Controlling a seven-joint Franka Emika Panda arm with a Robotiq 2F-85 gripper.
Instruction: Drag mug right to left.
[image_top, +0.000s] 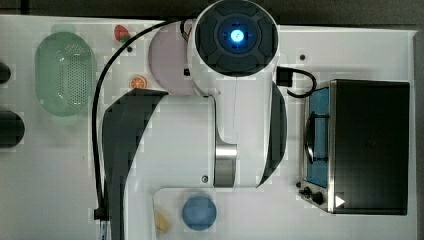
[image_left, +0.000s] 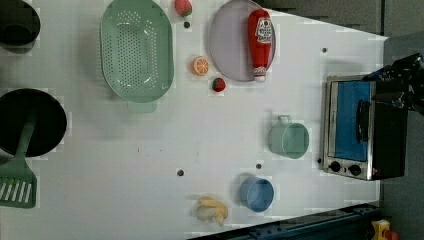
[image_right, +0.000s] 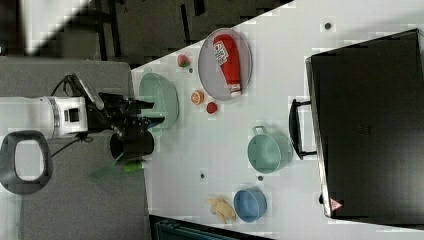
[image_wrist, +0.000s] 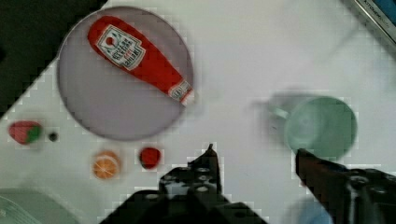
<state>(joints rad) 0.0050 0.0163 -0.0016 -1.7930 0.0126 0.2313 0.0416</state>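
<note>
Wrist view: mug (image_wrist: 321, 126) (upright) beside jaws

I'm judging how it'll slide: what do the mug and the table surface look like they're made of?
The mug looks like matte plastic, possibly enamel: flat teal-green, thin rim, no glare. The table looks like smooth white laminate with a faint sheen, though that is uncertain.

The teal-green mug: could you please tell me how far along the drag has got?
Nothing looks done yet. The teal-green mug stands upright on the white table beside the toaster oven, apart from the blue cup. In hand: the gripper is open, hanging above the table with nothing between its fingers. Left: reaching the mug, taking hold, and dragging it across.
</note>
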